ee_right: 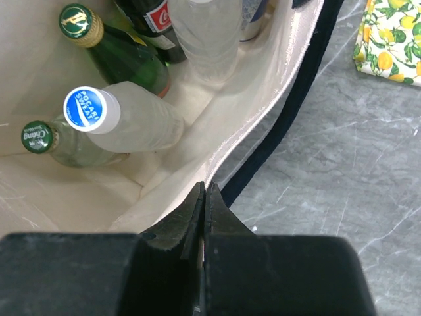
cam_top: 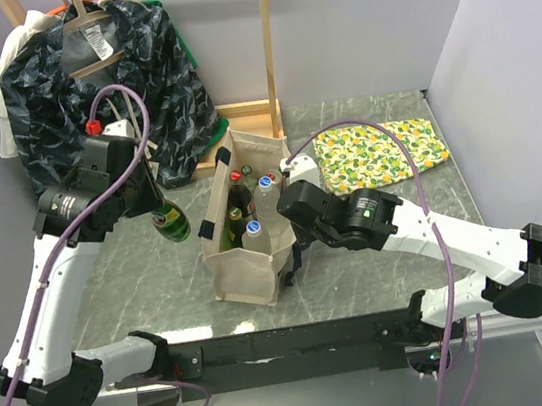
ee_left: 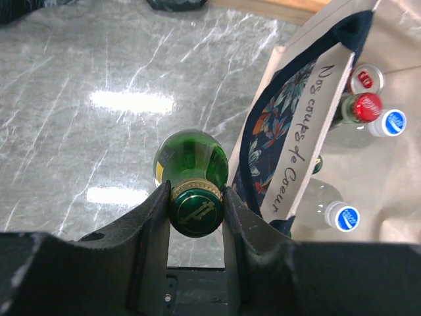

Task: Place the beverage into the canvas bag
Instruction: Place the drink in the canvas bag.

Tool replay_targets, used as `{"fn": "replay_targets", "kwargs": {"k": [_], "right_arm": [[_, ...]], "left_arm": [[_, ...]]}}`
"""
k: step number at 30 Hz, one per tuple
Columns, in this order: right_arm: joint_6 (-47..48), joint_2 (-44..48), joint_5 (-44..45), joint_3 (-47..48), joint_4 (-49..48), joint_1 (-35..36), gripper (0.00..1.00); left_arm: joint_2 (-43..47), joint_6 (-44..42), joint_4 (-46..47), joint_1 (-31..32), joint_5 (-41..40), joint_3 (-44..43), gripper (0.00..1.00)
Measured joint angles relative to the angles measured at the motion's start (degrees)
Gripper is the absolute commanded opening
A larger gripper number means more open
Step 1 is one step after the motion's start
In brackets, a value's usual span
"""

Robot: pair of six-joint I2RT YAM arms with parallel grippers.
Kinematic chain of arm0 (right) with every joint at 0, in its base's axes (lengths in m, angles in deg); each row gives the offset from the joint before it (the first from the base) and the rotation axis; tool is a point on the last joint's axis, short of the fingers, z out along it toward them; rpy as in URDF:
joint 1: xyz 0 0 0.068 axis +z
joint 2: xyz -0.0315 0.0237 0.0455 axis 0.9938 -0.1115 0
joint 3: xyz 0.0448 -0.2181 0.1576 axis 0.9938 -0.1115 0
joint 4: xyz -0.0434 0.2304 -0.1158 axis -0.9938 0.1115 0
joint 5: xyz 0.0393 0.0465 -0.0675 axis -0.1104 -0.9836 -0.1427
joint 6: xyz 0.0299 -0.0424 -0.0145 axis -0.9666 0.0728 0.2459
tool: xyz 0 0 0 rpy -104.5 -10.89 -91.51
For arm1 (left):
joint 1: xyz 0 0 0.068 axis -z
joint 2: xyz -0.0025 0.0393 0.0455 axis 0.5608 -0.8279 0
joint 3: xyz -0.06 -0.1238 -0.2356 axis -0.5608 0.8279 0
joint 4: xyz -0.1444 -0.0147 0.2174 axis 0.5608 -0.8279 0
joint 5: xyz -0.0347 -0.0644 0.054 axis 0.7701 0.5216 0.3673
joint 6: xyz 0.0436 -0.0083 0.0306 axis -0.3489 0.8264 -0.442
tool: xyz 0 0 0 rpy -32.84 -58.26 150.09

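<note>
Since the green bottle (cam_top: pixel 171 223) hangs by its neck left of centre in the top view, just outside the canvas bag (cam_top: pixel 245 267), the step in hand looks like carrying it rightward over the open mouth, clearing the near wall, then lowering it upright into a gap among the other bottles (ee_right: pixel 125 115) inside. The left gripper (ee_left: pixel 196 201) is partly spread, jaws clamped on the bottle's capped neck at lower centre of its wrist view. The right gripper (ee_right: pixel 204 197) is fully closed, pinching the bag's rim, which should hold the mouth open.
</note>
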Motion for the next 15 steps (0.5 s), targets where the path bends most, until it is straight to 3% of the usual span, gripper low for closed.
{"fn": "replay_targets", "kwargs": {"k": [15], "right_arm": [[-0.20, 0.79, 0.46, -1.81, -0.70, 0.00, 0.00]], "left_arm": [[-0.98, -1.92, -0.74, 2.45, 1.95, -12.66, 0.01]]}}
